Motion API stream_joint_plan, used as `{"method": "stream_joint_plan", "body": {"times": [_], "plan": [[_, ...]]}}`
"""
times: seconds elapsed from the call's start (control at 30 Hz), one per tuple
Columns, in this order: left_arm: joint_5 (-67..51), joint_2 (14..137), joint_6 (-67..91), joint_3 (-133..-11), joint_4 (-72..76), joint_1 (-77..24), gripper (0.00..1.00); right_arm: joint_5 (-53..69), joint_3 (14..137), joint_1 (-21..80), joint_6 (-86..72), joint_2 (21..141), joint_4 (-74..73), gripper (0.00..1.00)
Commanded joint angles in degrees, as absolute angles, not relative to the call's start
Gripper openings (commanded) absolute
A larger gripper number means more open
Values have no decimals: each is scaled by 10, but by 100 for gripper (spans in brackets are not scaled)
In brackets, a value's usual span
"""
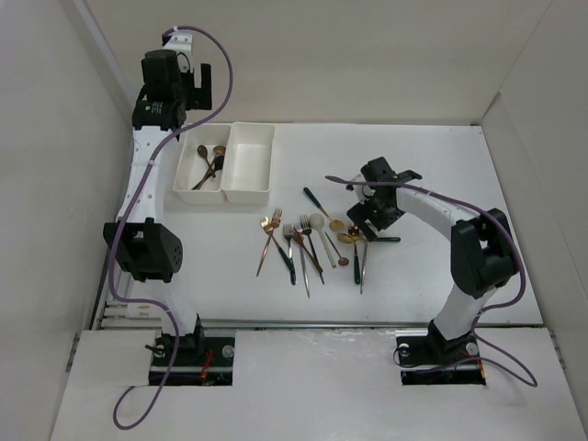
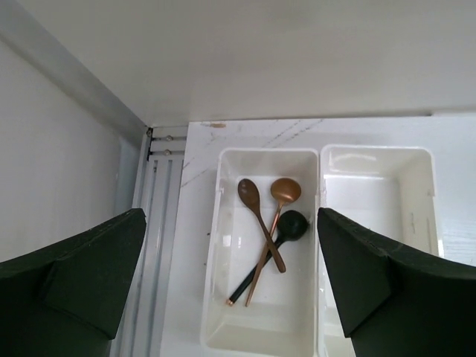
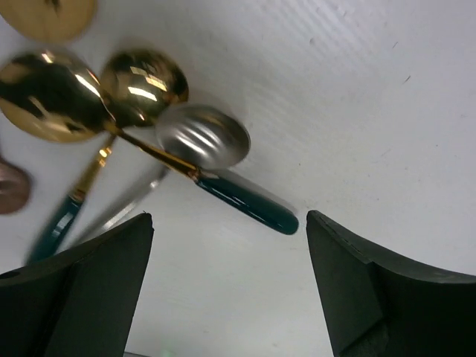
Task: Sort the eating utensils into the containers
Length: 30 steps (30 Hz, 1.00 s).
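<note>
Left gripper (image 2: 230, 245), jaws wide apart, hangs above the left white rectangular plastic bin (image 2: 222, 305), which holds three crossed spoons (image 2: 268, 238) in copper, bronze and black, with the matching right bin (image 2: 372, 201) just beside it at 3 o'clock. Right gripper (image 3: 229, 223), jaws likewise apart, hovers over a gold spoon with dark green handle (image 3: 238, 197) at the 3 o'clock edge of the scattered forks and spoons (image 1: 308, 253) on the white table (image 1: 441, 165), 5 o'clock from the bins
</note>
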<state>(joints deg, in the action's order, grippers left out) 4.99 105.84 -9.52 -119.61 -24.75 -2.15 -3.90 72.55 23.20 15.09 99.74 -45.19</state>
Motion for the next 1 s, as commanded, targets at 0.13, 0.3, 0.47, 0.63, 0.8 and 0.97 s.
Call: {"method": "stream_joint_plan", "body": {"times": [0.13,0.3,0.47,0.63,0.8,0.97], "plan": [[69,1027,-112,-1176,-248,-18,100,-7,718,209,294,1023,-468,87],[91,1027,-113,-1165,-243,-18,100,-44,686,209,294,1048,-385,80],[97,1027,-102,-1165,-237,-18,100,-55,714,228,303,1091,-391,43],[120,1027,-109,-1159,-231,-18,100,-83,694,254,309,1083,-377,1],[120,1027,-114,-1153,-231,-18,100,-110,679,286,306,1056,-377,0],[67,1027,-120,-1153,-256,-23,97,-97,722,281,280,982,-390,0]]}}
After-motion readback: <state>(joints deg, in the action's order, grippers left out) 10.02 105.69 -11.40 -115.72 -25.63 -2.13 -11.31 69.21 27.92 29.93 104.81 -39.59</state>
